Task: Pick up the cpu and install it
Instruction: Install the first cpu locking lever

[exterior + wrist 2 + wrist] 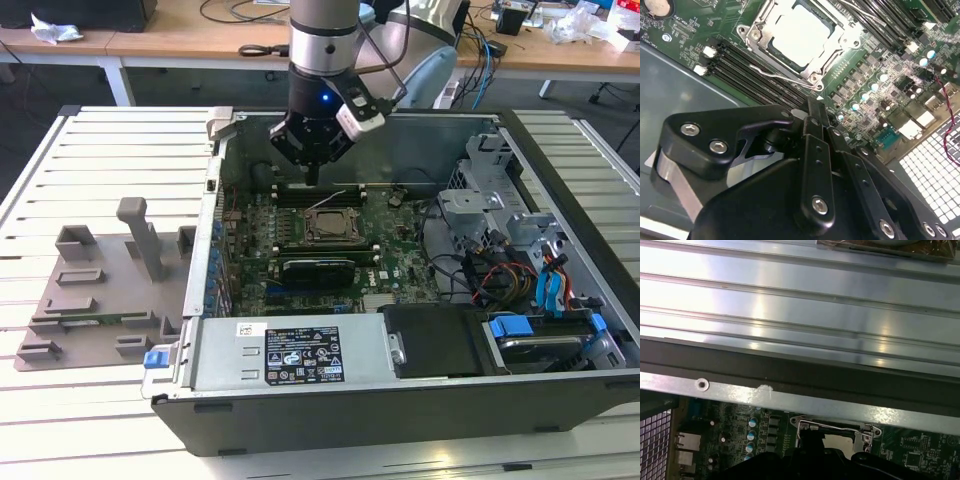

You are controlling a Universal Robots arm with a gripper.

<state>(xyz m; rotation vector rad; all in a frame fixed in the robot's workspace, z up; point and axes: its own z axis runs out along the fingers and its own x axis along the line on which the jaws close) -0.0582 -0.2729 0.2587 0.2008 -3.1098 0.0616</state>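
The cpu (800, 31), a pale square plate, lies flat inside the metal-framed socket (816, 65) on the green motherboard (875, 90). In the exterior view that socket (333, 225) sits mid-board inside the open computer case (400, 400). My gripper (312, 176) hangs a little above the board, just behind the socket near the case's back wall. Its black fingers meet at a narrow tip with nothing between them in the second wrist view, where the gripper (814, 104) points at the memory slots beside the socket. The socket's wire lever (832, 427) shows in the first wrist view.
A long black expansion card (318, 268) lies in front of the socket. The power supply (300, 350) fills the case's front, with drive cages and cables (520, 260) on the exterior view's right. A grey fixture plate (100, 290) rests on the slatted table on the left.
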